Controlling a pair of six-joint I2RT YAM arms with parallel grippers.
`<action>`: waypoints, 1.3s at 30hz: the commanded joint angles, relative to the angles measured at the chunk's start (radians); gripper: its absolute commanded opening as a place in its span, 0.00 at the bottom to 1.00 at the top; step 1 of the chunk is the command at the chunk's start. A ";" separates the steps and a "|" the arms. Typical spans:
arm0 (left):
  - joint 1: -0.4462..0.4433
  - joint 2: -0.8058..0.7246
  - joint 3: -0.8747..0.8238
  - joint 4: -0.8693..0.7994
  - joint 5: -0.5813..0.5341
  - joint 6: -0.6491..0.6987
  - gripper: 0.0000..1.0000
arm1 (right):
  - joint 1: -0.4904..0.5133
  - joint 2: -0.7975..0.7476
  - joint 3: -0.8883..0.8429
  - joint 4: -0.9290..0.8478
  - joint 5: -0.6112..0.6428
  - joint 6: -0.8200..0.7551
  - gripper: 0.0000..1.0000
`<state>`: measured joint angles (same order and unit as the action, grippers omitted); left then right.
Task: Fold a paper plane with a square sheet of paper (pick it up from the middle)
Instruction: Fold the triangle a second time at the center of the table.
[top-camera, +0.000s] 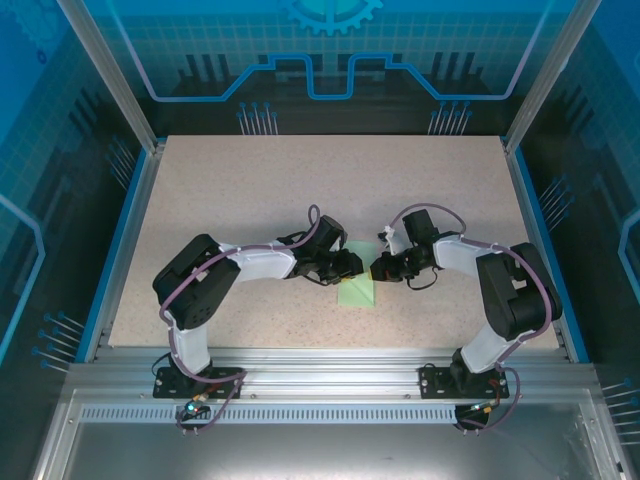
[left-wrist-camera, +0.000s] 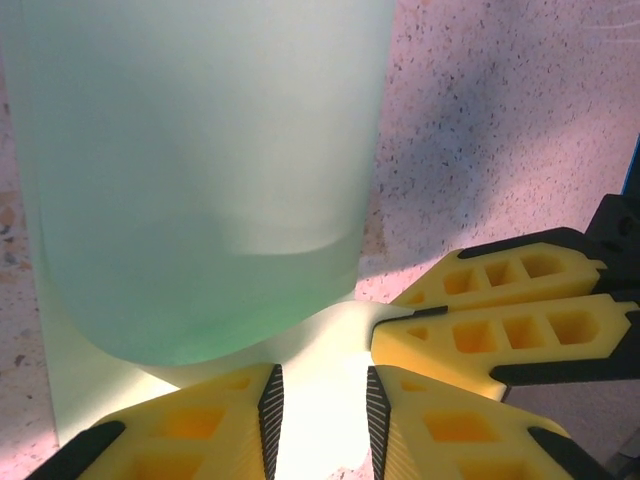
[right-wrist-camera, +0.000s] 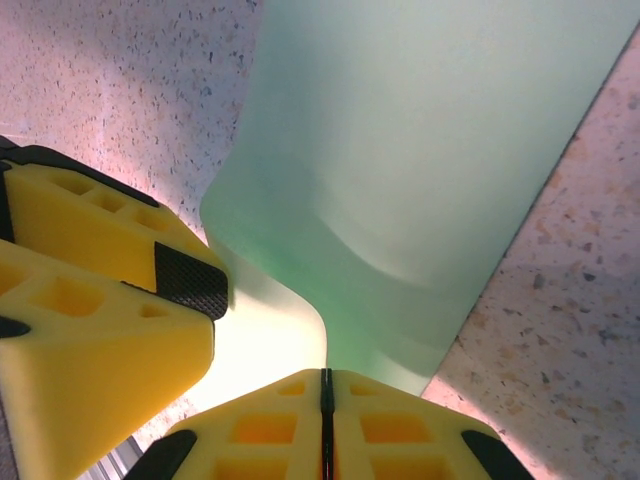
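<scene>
The square sheet of paper (top-camera: 358, 292) lies mid-table between the two arms, pale mint green. In the left wrist view the sheet (left-wrist-camera: 200, 180) curls up and over in a tall bend. My left gripper (left-wrist-camera: 320, 385) is open, its jaws a small gap apart with the paper's brightly lit near edge showing between them. My right gripper (right-wrist-camera: 322, 375) is shut, pads together, pinching the paper (right-wrist-camera: 420, 150) at its edge. The right gripper's fingers (left-wrist-camera: 500, 320) sit close beside the left ones. From above, the left gripper (top-camera: 352, 265) and right gripper (top-camera: 378, 268) almost touch over the sheet's middle.
The speckled beige table (top-camera: 250, 190) has blue rails along its left (top-camera: 122, 240) and right sides. An aluminium frame (top-camera: 330, 360) runs along the near edge by the arm bases. Blue panels wall the back and sides.
</scene>
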<state>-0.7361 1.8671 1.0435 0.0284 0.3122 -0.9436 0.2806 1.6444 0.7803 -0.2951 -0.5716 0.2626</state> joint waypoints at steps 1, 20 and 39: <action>-0.009 -0.039 0.004 -0.007 0.028 0.026 0.32 | -0.018 0.017 0.000 -0.011 0.017 0.015 0.09; -0.013 0.023 0.060 0.004 0.061 0.037 0.33 | -0.018 0.050 0.004 -0.012 0.029 0.021 0.11; -0.013 0.090 0.063 -0.014 0.044 0.019 0.32 | -0.018 0.054 0.008 -0.015 0.030 0.020 0.12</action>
<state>-0.7418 1.9343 1.0847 0.0330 0.3489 -0.9337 0.2806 1.6875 0.7799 -0.2951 -0.5411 0.2729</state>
